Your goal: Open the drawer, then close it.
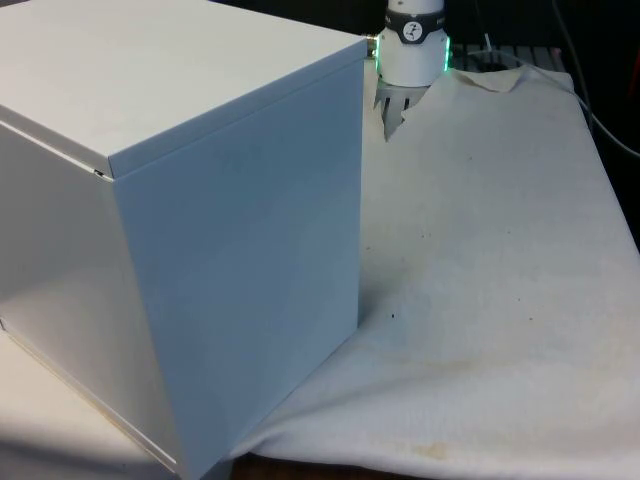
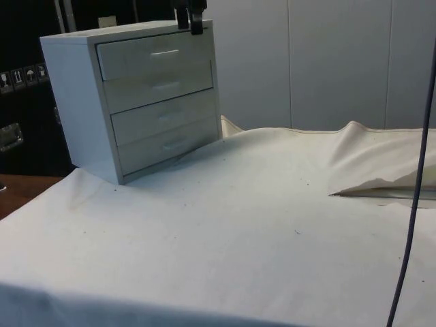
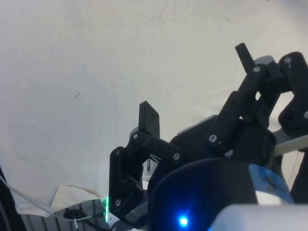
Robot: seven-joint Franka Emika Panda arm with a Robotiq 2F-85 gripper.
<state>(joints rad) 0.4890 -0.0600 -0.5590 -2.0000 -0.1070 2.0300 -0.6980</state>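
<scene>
The white cloth-covered table [image 2: 259, 225] carries a white four-drawer chest [image 2: 136, 95] at its far left corner in the side view. All its drawers sit flush, so judging by this nothing is open and both steps remain. The black two-finger gripper [image 3: 197, 86], fingers spread apart and empty, hangs over the cloth in front of the chest.

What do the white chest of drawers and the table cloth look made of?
White chest of drawers: probably painted or laminated board, judging by the flat, matte panels and crisp edges; metal is possible. Off-white table cloth: woven fabric, judging by the folds, wrinkles and small stains.
</scene>
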